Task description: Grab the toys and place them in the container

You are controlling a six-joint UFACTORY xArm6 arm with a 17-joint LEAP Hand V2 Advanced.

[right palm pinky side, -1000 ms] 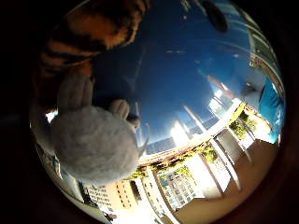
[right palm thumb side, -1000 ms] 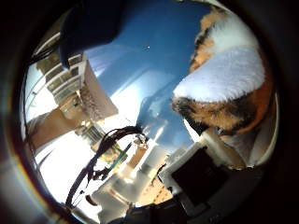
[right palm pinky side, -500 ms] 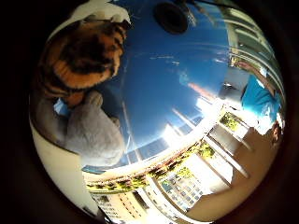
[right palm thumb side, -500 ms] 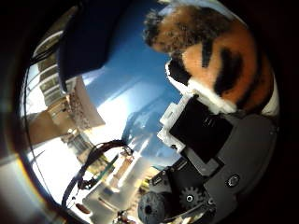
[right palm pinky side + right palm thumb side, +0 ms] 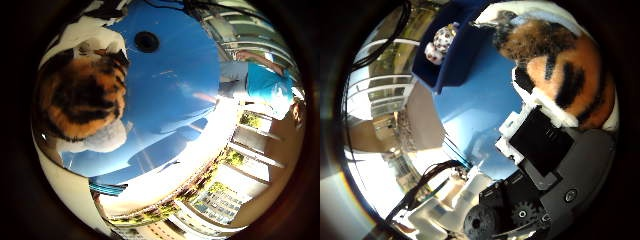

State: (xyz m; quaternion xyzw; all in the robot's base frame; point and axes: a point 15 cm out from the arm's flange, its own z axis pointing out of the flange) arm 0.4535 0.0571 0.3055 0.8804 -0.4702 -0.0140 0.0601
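A plush tiger toy (image 5: 565, 75), orange with black stripes and white patches, sits right up against the palm, above the blue table. A grey plush toy (image 5: 102, 137) shows just beside it, partly hidden by the tiger. A dark blue container (image 5: 457, 50) stands on the table with a white spotted toy (image 5: 440, 42) inside.

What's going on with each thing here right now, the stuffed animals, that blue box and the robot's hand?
Tiger plush toy: close against the palm, held by the hand.
Grey plush toy: lying on the blue table, partly under the tiger.
Spotted toy: sitting inside the blue container.
Hand: fingers curled against the tiger.
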